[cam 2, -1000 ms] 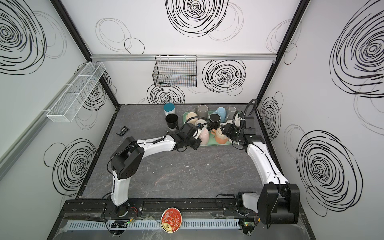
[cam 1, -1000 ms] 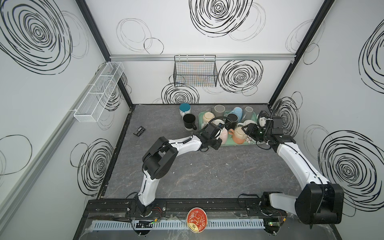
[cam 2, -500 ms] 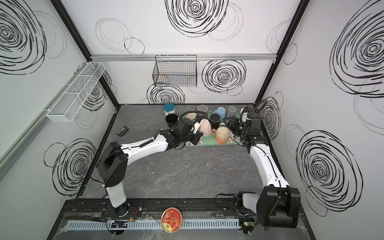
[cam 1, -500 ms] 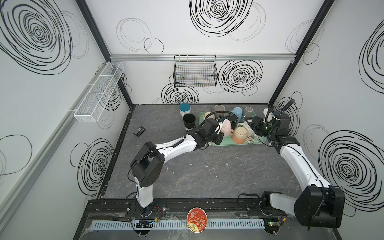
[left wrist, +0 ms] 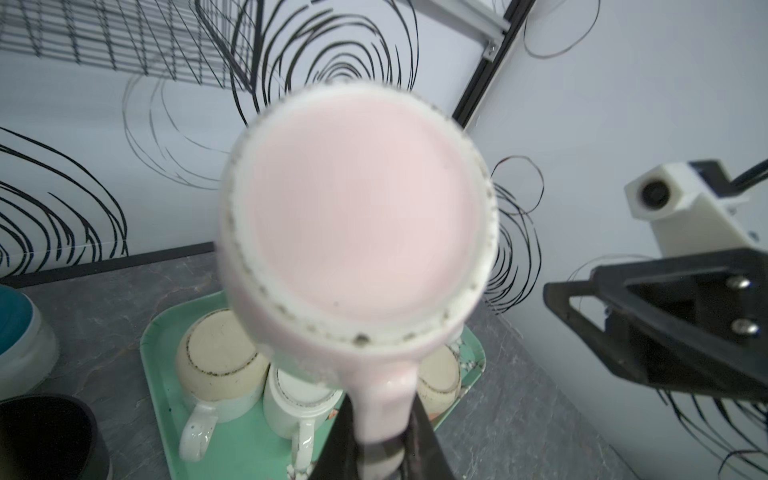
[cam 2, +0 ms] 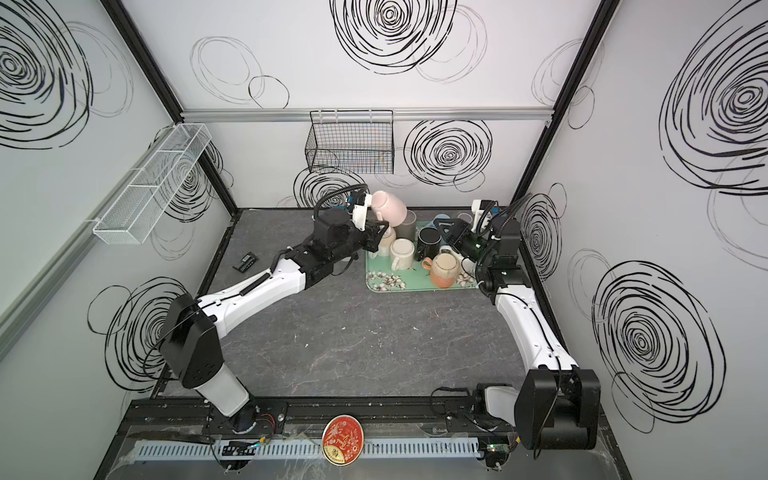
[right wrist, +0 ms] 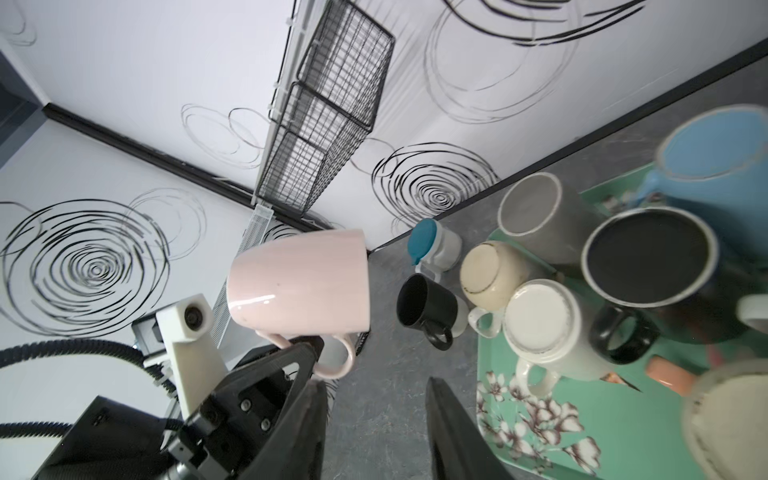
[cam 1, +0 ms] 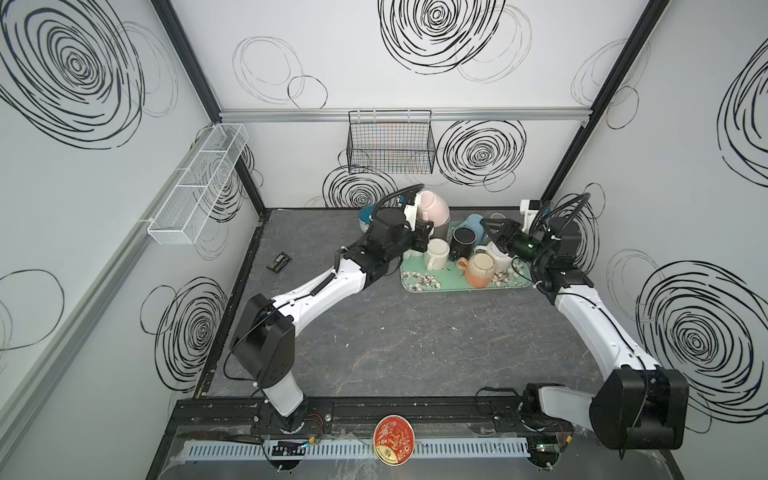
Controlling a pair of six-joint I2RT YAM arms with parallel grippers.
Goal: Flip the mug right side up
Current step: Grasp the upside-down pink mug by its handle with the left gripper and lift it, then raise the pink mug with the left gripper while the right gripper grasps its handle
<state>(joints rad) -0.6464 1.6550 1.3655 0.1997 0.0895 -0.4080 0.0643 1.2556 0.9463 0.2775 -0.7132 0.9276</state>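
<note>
**A:** Where's the glossy pale-pink ceramic mug point(cam 1: 432, 210)?

**B:** In the air above the back left part of the mint-green flowered tray point(cam 1: 419, 284), tipped sideways with its handle down. The left jaws pinch that handle. The right jaws stand spread with nothing between them, near the tray's right end.

**A:** And around it?

**B:** A cream mug point(cam 1: 436, 251), a black mug point(cam 1: 463, 243), a blue mug point(cam 1: 473, 222) and a peach mug point(cam 1: 480, 270) crowd the tray. It sits on a dark grey marbled counter point(cam 1: 395, 340). The white walls point(cam 1: 374, 62) are scribbled with black swirls. A black wire basket point(cam 1: 390, 145) hangs at the back and a white mesh shelf point(cam 1: 199, 183) on the left.

**A:** Anything changed in the last second?

**B:** The pink mug was low among the others. Now it's higher, nearer the back wall.
</note>
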